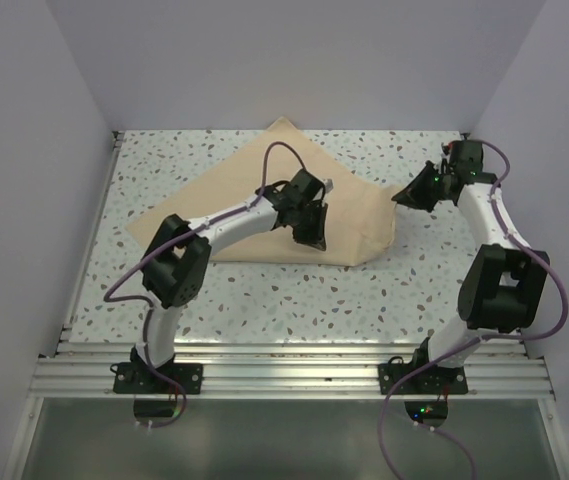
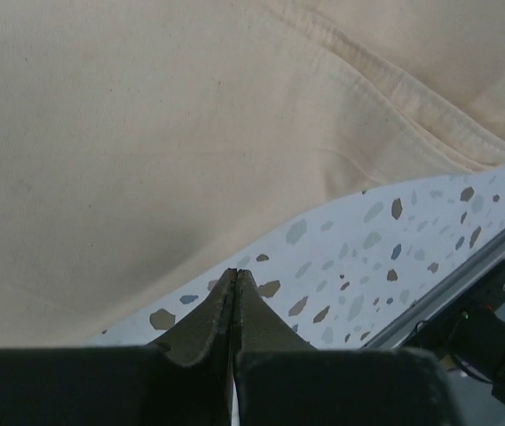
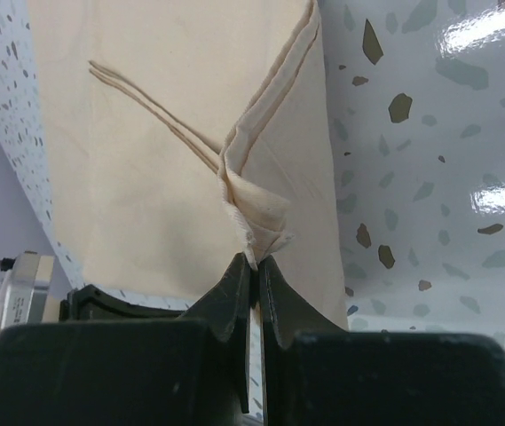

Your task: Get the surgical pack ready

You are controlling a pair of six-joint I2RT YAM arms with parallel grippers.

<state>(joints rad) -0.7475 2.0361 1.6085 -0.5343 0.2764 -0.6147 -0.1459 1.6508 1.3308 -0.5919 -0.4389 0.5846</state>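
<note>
Right wrist only: right end effector (image 3: 254,260) pinching surgical pack (image 3: 145,160) corner.

The left pincer (image 1: 311,238) hides the middle of the surgical pack (image 1: 364,213) from above.

Overhead, close wrist views; shared surgical pack (image 1: 354,215)

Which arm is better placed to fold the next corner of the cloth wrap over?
Right. The right fingers pinch a bunched corner of the cloth wrap; the left fingers are shut at its near edge, with no cloth visibly between them.
</note>
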